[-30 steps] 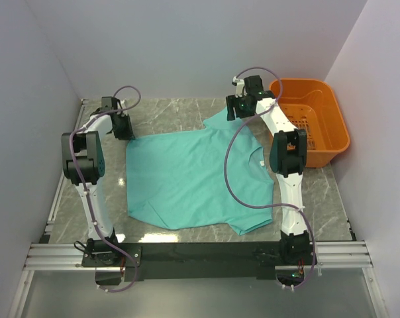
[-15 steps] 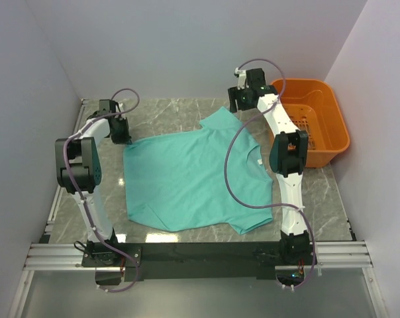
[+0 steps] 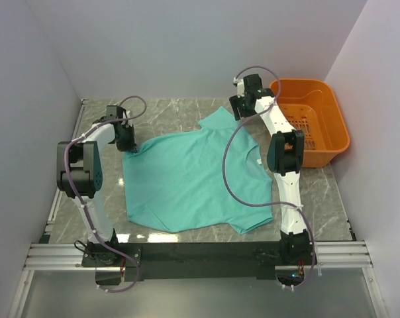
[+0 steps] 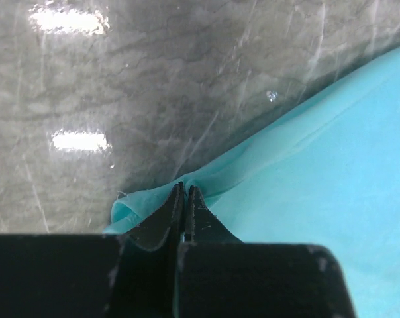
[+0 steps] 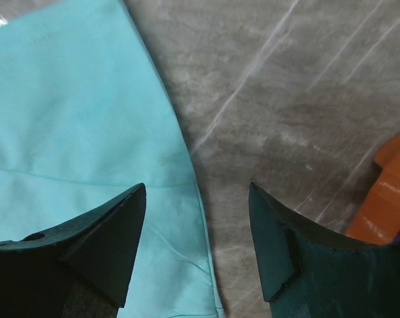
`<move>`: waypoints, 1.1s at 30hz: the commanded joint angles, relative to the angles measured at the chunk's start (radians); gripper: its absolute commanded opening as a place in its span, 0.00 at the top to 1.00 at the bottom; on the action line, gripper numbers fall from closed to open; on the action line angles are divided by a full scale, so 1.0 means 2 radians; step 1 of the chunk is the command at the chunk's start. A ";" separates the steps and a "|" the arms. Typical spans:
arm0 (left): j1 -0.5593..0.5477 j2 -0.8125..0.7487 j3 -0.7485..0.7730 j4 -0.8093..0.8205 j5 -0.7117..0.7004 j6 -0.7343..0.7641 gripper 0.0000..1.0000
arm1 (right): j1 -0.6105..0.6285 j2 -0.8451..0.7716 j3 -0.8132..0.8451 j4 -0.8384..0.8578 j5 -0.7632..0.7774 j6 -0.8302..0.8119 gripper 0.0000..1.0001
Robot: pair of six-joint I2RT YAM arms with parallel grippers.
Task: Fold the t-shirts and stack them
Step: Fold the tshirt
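Newly pressed together, left tool (image 4: 185, 193) pinches t-shirt (image 3: 187, 175) corner; right tool (image 5: 197, 192) spread near basket (image 3: 298, 82).

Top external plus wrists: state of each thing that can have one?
t-shirt: unfolded, spread flat on the table, far-left corner pinched.
left tool: shut on the t-shirt's corner.
right tool: open over the t-shirt's far-right edge, nothing held.
orange basket: upright at the table's far right.
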 commanded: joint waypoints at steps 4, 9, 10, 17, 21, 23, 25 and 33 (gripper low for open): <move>0.001 -0.055 -0.023 0.006 -0.009 -0.006 1.00 | 0.015 0.014 0.002 -0.037 0.024 -0.027 0.32; 0.001 -0.061 -0.030 0.007 -0.015 -0.005 1.00 | 0.020 0.018 -0.004 -0.054 0.018 -0.031 0.40; 0.001 -0.061 -0.030 0.007 -0.015 -0.005 0.99 | 0.019 0.019 -0.007 -0.057 0.017 -0.031 0.41; 0.001 -0.064 -0.034 0.009 -0.014 -0.005 0.99 | 0.020 0.019 -0.020 -0.060 0.014 -0.031 0.53; 0.001 -0.069 -0.039 0.009 -0.015 -0.004 0.99 | 0.019 0.020 -0.019 -0.064 0.015 -0.031 0.52; 0.001 -0.072 -0.043 0.010 -0.013 -0.005 1.00 | 0.020 0.019 -0.017 -0.067 0.014 -0.032 0.51; 0.001 -0.078 -0.045 0.011 -0.012 -0.005 1.00 | 0.020 0.016 -0.019 -0.070 0.010 -0.031 0.50; 0.001 -0.089 -0.054 0.014 -0.004 -0.006 1.00 | 0.022 0.011 -0.024 -0.099 -0.007 -0.028 0.53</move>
